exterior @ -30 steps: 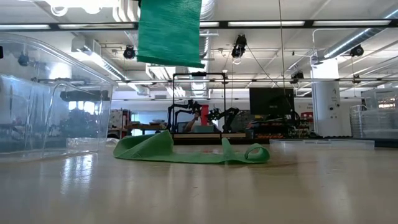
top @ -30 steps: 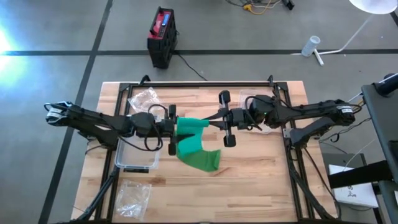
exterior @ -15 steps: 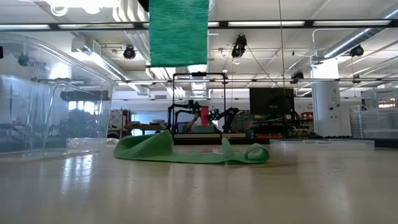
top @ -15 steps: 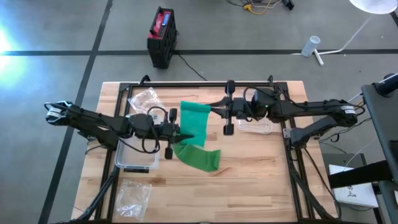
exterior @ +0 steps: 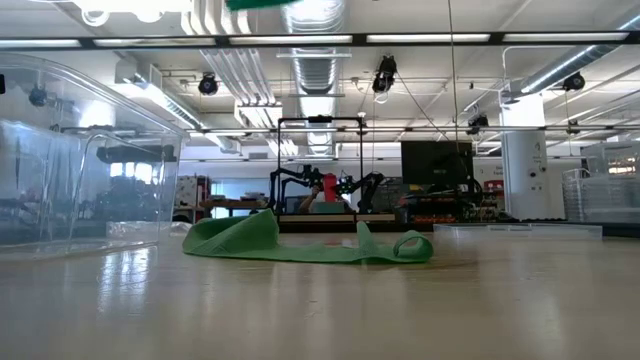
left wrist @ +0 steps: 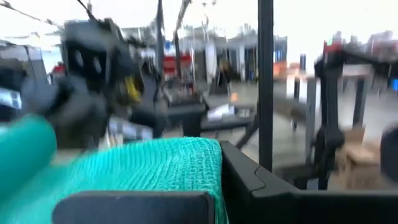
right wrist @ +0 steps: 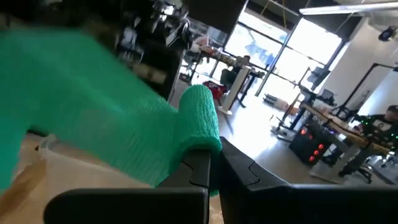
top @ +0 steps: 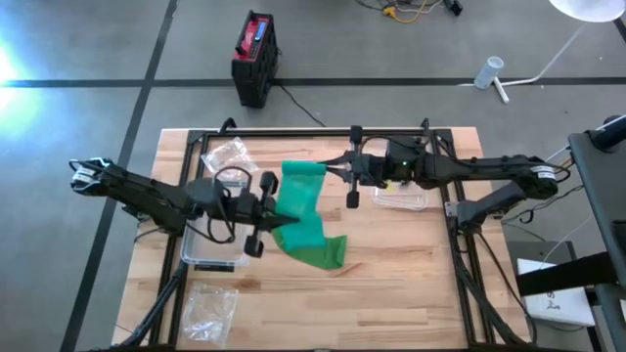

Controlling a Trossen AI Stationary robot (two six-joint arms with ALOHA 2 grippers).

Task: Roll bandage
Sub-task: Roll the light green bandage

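A green bandage [top: 305, 210] hangs between my two grippers over the middle of the table. Its rolled end [right wrist: 200, 118] is at my right gripper [top: 335, 172], which is shut on it. A flat span runs from there to my left gripper [top: 277, 212], also shut on the bandage. A separate green strip lies crumpled on the wood; only a sliver of the raised span [exterior: 260, 3] shows in the low view. In the left wrist view the bandage [left wrist: 155, 171] runs off toward the right arm. My left gripper pinches the flat span's side edge [left wrist: 214, 180] between its two fingers, coming about level from the table's left. The span is clear of the table; below the hold its lower end hangs free in the air. My right gripper pinches the rolled end's lower part [right wrist: 205, 146] between its two fingers, coming level from the table's right. The roll stands above the fingers, lifted clear, and the span runs from it toward my left gripper.
A clear plastic box [top: 215, 249] sits on the table under the left arm, and shows large in the low view [exterior: 70, 160]. Clear bags lie at the far left [top: 227, 153] and near left [top: 210, 308]. A clear lid [top: 401, 198] lies under the right arm.
My right gripper has carried the rolled end toward the far edge and a little left. My left gripper has tipped upward and risen slightly. The hanging span has gone up almost out of the low view, while the separate green strip has stayed on the table.
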